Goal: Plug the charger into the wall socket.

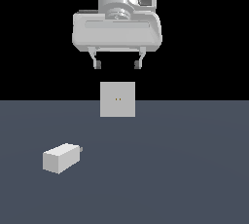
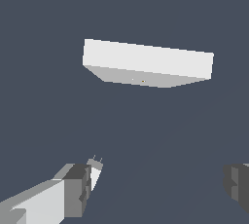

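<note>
The charger is a small whitish-grey block lying on the dark floor at the exterior view's lower left, its short prongs pointing toward that view's right. The wall socket is a flat light-grey square plate standing upright in the middle, with two tiny yellowish holes at its centre. My gripper hangs high above the socket, open and empty. In the wrist view the socket shows from above. The charger peeks out behind one finger, with only its pronged end showing. The gripper is open there too.
The dark blue-grey floor spreads flat around both things, and the background behind it is black. Nothing else shows in either view.
</note>
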Motion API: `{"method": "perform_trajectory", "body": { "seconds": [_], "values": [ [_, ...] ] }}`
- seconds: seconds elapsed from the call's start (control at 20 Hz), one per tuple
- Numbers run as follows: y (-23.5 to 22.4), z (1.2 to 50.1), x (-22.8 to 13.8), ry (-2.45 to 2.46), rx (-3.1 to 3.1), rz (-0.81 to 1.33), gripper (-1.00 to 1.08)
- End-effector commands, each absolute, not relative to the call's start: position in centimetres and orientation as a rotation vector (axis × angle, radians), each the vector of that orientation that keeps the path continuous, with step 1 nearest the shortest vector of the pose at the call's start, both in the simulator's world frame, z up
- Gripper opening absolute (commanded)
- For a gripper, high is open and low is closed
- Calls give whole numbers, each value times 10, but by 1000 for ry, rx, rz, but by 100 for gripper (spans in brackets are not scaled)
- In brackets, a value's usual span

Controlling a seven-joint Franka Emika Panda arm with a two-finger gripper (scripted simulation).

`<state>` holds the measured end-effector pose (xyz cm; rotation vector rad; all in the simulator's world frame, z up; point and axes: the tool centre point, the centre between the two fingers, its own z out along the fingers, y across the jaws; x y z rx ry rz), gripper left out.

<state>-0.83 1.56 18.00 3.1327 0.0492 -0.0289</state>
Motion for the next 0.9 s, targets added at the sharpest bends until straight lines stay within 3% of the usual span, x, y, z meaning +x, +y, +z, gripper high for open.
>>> {"method": "perform_trajectory", "body": {
  "seconds": [0.0, 0.85],
  "values": [
    [16, 180, -8, 49, 3133, -29, 100],
    [35, 144, -47, -156, 3129, 15, 100]
  ]
}}
